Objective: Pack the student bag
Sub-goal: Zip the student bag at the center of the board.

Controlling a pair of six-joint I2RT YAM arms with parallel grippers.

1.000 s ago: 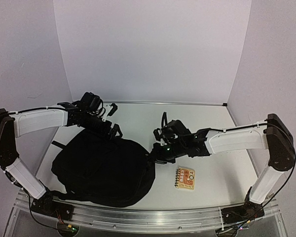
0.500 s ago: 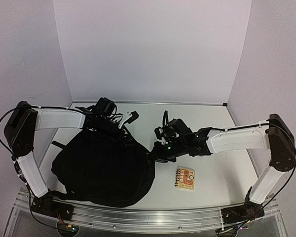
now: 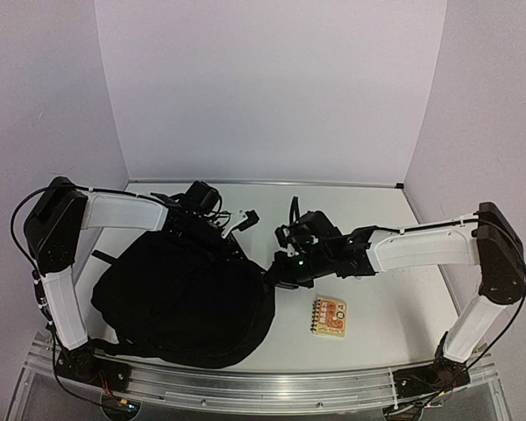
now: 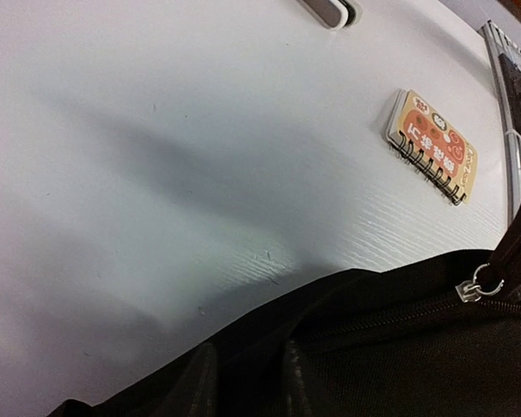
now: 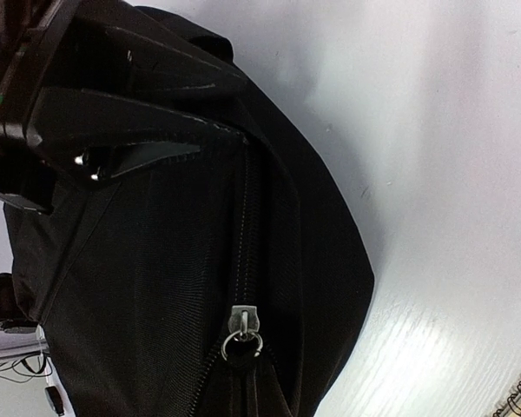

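Status: student bag [image 3: 180, 303] lies on worktop [image 3: 394, 289], left of centre, with zipper pull [image 5: 242, 328] showing near its right edge. At that edge right claw [image 3: 276, 274] is closed, pinching the zipper pull. At bag's far edge, left claw [image 3: 238, 225]: partly open and closing. Spiral notebook [image 3: 329, 317] lies flat near bag's right side, not touching.

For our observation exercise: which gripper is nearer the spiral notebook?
The right gripper, at the black backpack's edge facing the orange spiral notebook; the left gripper is at the backpack's far edge.
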